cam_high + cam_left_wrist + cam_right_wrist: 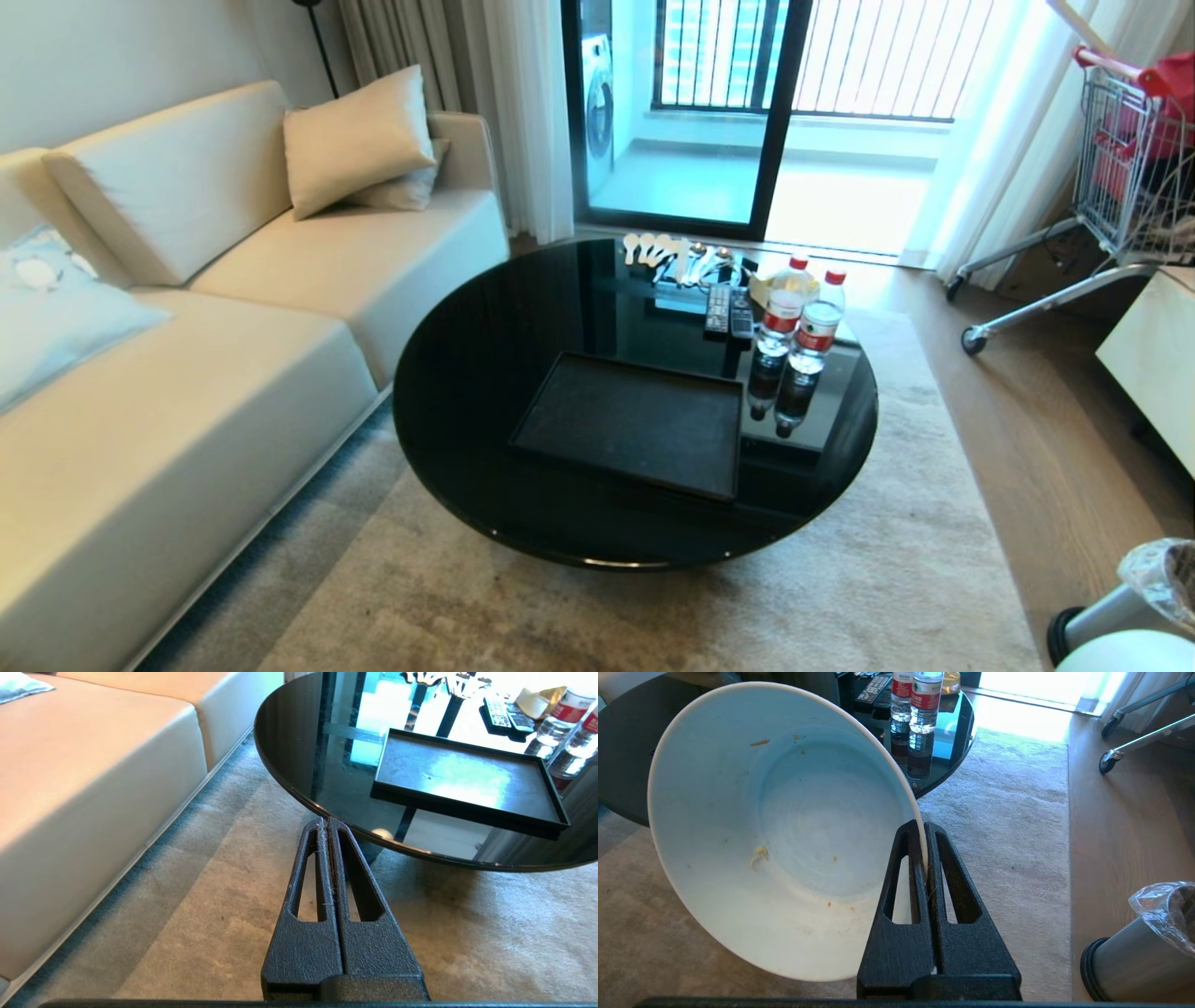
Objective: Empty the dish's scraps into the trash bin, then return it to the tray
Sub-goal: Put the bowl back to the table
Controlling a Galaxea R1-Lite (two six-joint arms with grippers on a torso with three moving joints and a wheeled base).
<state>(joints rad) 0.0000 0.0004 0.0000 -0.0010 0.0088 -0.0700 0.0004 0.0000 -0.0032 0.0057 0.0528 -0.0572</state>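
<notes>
My right gripper [923, 828] is shut on the rim of the dish [784, 835], a white bowl tipped on its side over the carpet. Of the scraps, only tiny orange specks and a pale shred [759, 855] cling to its inside. The trash bin [1143, 956], steel with a clear liner, stands on the wood floor close by the bowl. In the head view the trash bin [1139, 597] sits at the lower right, with the dish [1120, 653] just below it. The black tray [635, 425] lies bare on the table. My left gripper [325, 821] is shut and holds nothing, low over the carpet by the table's edge, with the tray [467, 779] beyond it.
The round black glass table [467, 373] also carries two water bottles [803, 317], remotes [728, 311] and white spoons [663, 252]. A cream sofa [187, 373] runs along the left. A shopping cart [1120, 159] stands at the back right. Beige carpet [653, 607] lies under the table.
</notes>
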